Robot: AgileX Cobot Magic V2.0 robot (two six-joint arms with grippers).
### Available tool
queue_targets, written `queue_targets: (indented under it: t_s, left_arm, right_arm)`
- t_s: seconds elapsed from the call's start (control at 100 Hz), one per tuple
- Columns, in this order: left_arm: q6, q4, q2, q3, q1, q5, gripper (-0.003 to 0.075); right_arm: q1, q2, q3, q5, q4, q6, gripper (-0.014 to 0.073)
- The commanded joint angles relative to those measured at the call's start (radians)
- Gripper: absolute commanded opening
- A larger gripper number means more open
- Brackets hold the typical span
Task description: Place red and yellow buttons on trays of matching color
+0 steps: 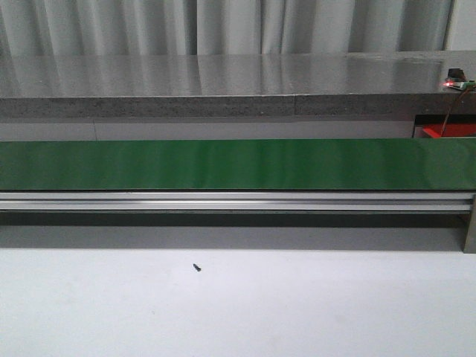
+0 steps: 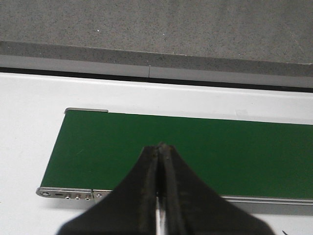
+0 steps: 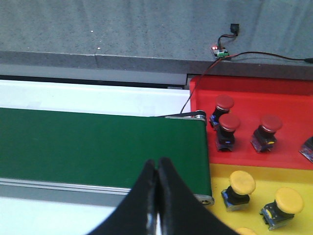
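The left jaws are clenched tight with nothing between them, their dark tips meeting in a single seam. They hang above the near edge of the green conveyor belt, close to its rounded end, where a metal end bracket sits off to one side of the tips. Beyond the belt lies the white surface, then a grey stone ledge.

The right jaws are likewise clenched and empty, tips pressed together, poised over the belt's other end. Just beside them, past the belt's end, sits a red tray holding four red buttons standing upright on dark bases. Nearer the jaws' side lies a yellow tray holding yellow buttons, two plainly seen and a third only partly in view at the frame edge. A small circuit board with a lit red light rests on the ledge, its wire running down toward the belt end.

In the front view neither arm appears; a small dark screw lies on the white surface.
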Motion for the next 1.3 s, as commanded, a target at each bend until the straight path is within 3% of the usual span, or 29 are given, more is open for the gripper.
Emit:
queue_targets:
  t_s: [0.0, 0.35, 1.29]
  left_arm:
    - [-0.005, -0.015, -0.005, -0.027, -0.007, -0.078, -0.0020]
    - [-0.005, -0.018, -0.005, -0.025, -0.007, -0.076, -0.0020]
    - [-0.005, -0.022, 0.104, -0.025, -0.007, -0.078, -0.0020]
  right_arm:
    - [0.026, -0.064, 0.029, -0.095, 0.008, -0.009, -0.0106]
    - [0.042, -0.289, 0.141, -0.118, 0.019, -0.008, -0.0106]
    - [0.042, -0.288, 0.144, -0.117, 0.019, -0.008, -0.0106]
